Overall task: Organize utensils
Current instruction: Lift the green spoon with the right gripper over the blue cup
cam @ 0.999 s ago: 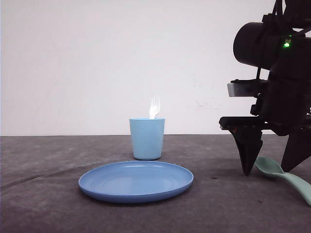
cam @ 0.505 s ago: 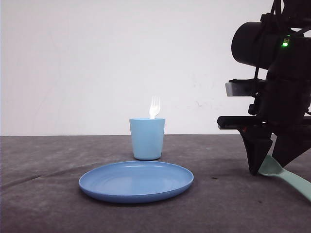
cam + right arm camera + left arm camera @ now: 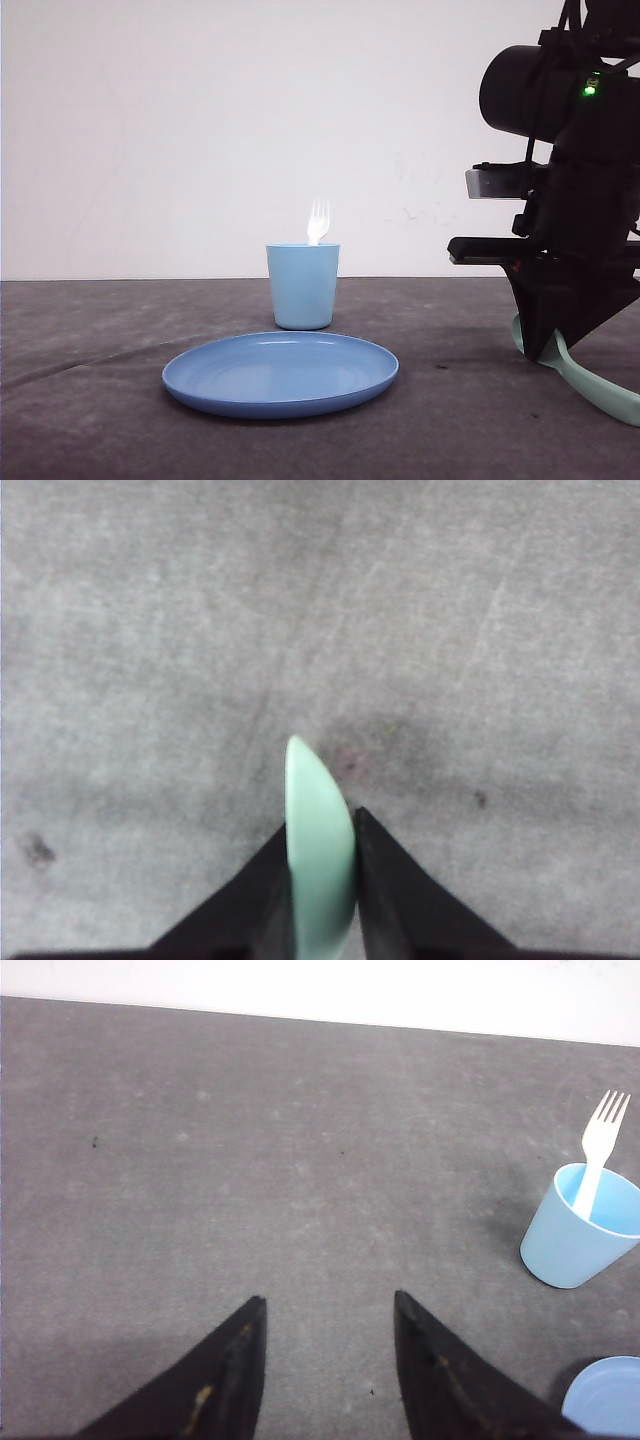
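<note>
A white fork (image 3: 318, 221) stands tines up in the light blue cup (image 3: 302, 286) behind the blue plate (image 3: 280, 373). The fork (image 3: 600, 1150) and cup (image 3: 585, 1228) also appear in the left wrist view, off to one side of my open left gripper (image 3: 328, 1305), which hovers over bare grey cloth. At the table's right, my right gripper (image 3: 545, 345) is shut on the mint-green spoon (image 3: 590, 380). Its bowl (image 3: 318, 850) sits edge-on between the black fingers, and the handle trails down to the cloth toward the front right.
The plate's rim (image 3: 605, 1400) peeks in at the corner of the left wrist view. Grey cloth (image 3: 100, 400) covers the table, with a white wall behind. The right arm's bulk (image 3: 580, 150) fills the upper right of the front view.
The right gripper's fingers have closed onto the spoon's bowl, and the spoon has tipped onto its edge between them. Fork, cup and plate have not moved.
</note>
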Available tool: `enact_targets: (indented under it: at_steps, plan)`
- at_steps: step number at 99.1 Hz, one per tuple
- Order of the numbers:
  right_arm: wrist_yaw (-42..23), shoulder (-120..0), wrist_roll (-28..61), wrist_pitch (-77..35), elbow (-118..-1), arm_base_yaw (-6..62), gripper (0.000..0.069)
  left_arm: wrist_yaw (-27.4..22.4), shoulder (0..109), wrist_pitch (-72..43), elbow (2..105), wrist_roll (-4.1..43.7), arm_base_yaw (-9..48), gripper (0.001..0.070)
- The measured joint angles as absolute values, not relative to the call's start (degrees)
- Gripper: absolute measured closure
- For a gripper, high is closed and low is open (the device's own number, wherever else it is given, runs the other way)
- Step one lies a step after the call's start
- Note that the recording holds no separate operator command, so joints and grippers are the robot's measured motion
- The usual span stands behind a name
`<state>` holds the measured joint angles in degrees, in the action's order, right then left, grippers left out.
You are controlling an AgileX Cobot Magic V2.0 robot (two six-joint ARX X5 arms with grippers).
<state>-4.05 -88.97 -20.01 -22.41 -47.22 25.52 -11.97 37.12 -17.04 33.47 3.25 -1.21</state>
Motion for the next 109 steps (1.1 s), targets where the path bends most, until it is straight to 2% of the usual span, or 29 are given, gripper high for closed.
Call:
enact_targets:
  at_steps: [19, 32, 52, 77, 109]
  plan:
    - [-3.9, -84.1, -19.2, -23.4, -49.4, 27.1, 0.0624, -12.0, 37.1, -17.0, 33.5, 3.2, -1.2, 0.0477]
    - [-3.9, -80.9, -16.3, -19.1, -54.6, 28.6, 0.0624, -12.0, 37.1, -17.0, 33.5, 3.2, -1.2, 0.0477]
    - [-1.1, -80.4, -10.5, -4.7, -56.9, 30.7, 0.0624, -12.0, 37.1, -17.0, 33.5, 3.2, -1.2, 0.0477]
    - [-1.0, -82.4, -4.9, 17.4, -56.9, 33.5, 0.0624, -11.9, 37.1, -17.1, 33.5, 3.2, -1.2, 0.0477]
    - [2.0, -92.3, -0.4, 37.0, -56.9, 34.4, 0.0624, -12.0, 37.1, -17.1, 33.5, 3.7, -1.2, 0.0477]
